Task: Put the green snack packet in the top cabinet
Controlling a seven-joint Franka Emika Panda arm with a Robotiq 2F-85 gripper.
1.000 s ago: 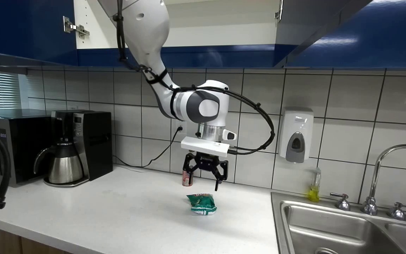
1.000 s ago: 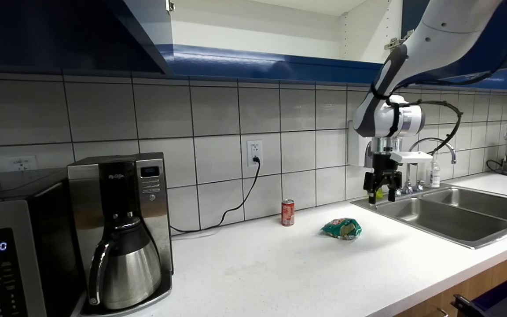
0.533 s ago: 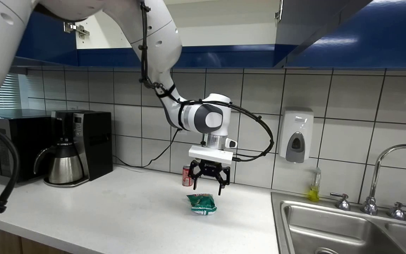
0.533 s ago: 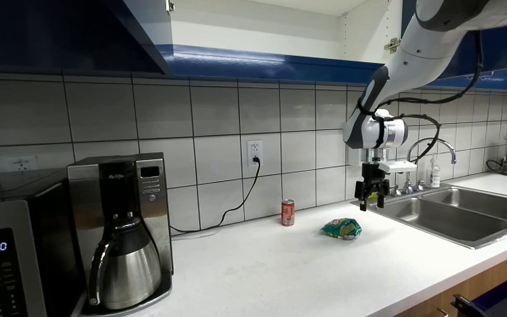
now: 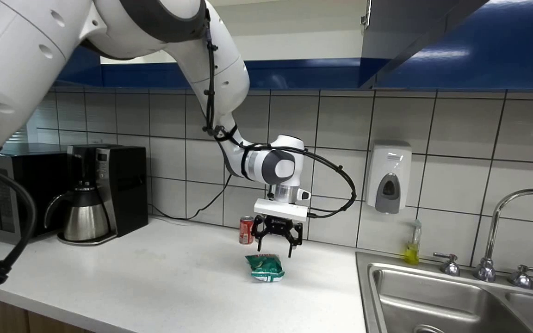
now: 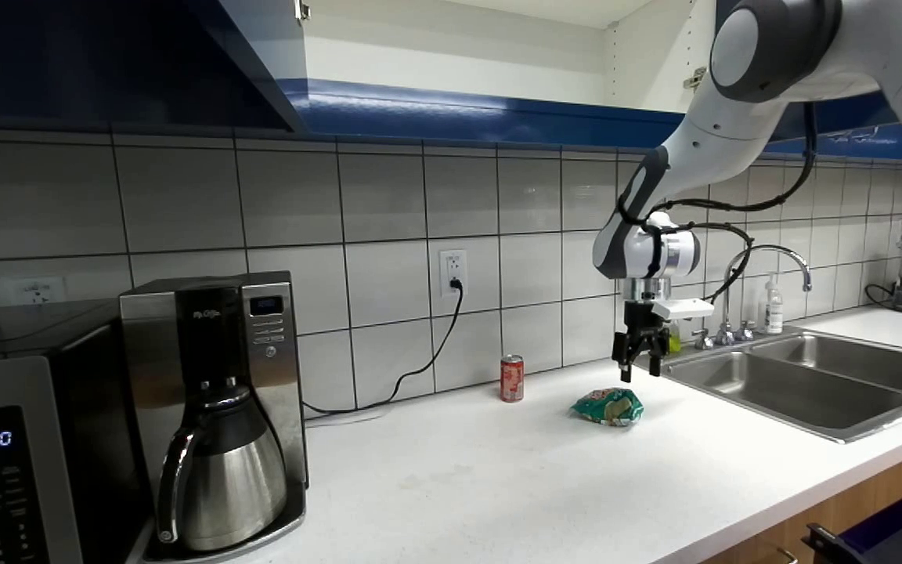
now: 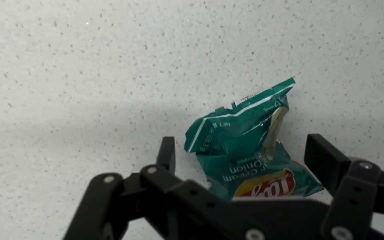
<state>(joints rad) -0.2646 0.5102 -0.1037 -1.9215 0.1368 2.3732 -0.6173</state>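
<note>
The green snack packet (image 5: 265,268) lies crumpled on the white counter. It also shows in an exterior view (image 6: 607,407) and in the wrist view (image 7: 235,140), where the gripper's body covers its lower end. My gripper (image 5: 275,251) is open and empty, pointing down above the packet, apart from it; it also shows in an exterior view (image 6: 640,374). In the wrist view the fingers of the gripper (image 7: 240,146) stand wide apart, one on each side of the packet. The top cabinet (image 5: 303,73) is open, its white interior showing in both exterior views; its blue lower edge (image 6: 482,110) runs above the tiles.
A red can (image 5: 246,230) stands near the wall behind the packet. The coffee maker (image 6: 224,423) and microwave (image 6: 12,454) stand at one end, the sink (image 5: 433,291) at the other. A soap dispenser (image 5: 389,178) hangs on the wall. An open cabinet door (image 5: 414,27) juts out overhead.
My gripper has come down from higher up, closer over the packet; in an exterior view it has also moved left. The upper arm now covers more of the cabinet. The packet has not moved.
</note>
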